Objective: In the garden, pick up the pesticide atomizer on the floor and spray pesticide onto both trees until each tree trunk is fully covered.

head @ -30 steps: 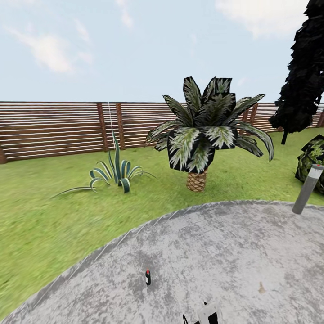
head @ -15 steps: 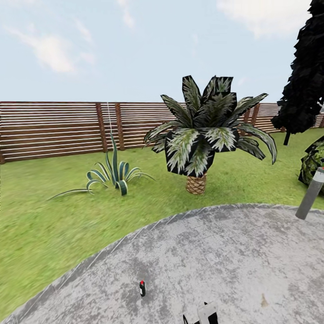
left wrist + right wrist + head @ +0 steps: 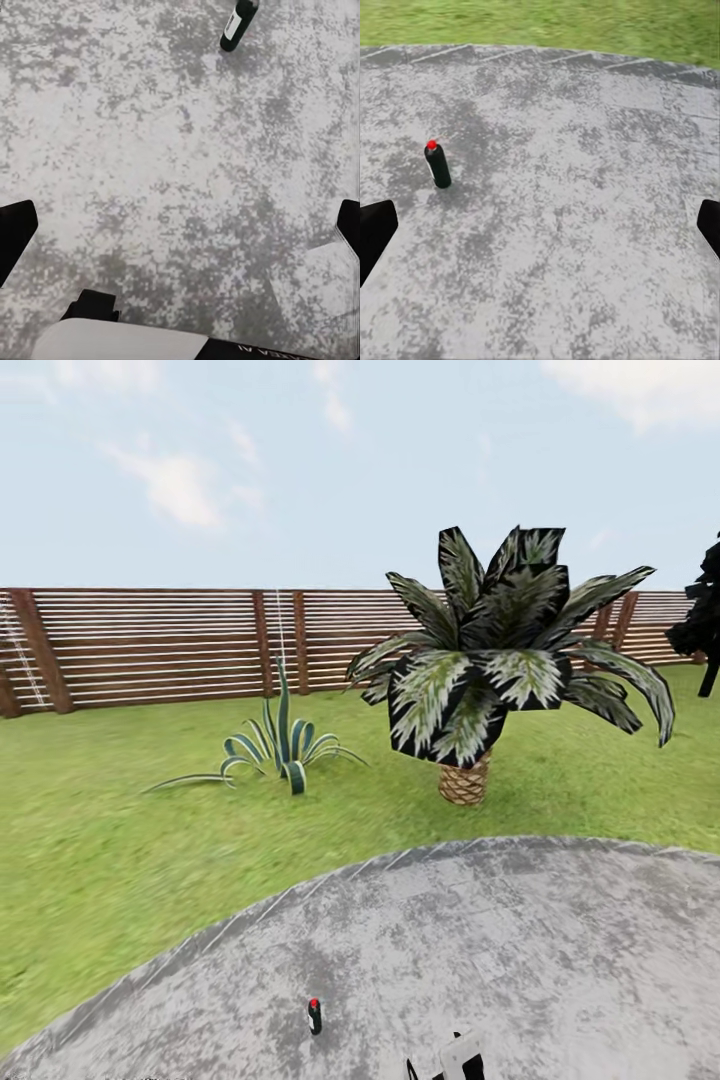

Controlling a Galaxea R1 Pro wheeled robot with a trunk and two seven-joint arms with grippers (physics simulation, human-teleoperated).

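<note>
Head view takes in fence [image 3: 150, 650], lawn [image 3: 90, 860], palm [image 3: 500, 670] and spiky plant [image 3: 280, 750]; wrist views give paving [image 3: 585, 225] close up. Atomizer [image 3: 314, 1016] [image 3: 238, 24] [image 3: 436, 165] upright on the paving, dark, red dot on top. Left gripper [image 3: 180, 229] and right gripper [image 3: 540, 229] spread wide, holding nothing. View panned since earlier; grey post gone from frame.

In the left wrist view, the left gripper [image 3: 180, 225] points down, with its two black fingertips [image 3: 15, 229] at opposite edges of the frame, set wide apart with nothing between them. The right gripper [image 3: 540, 229] likewise has its dark fingertips [image 3: 373, 229] spread to the frame edges, holding nothing. In the head view, a white and black arm segment [image 3: 458, 1058] sits at the bottom edge.
</note>
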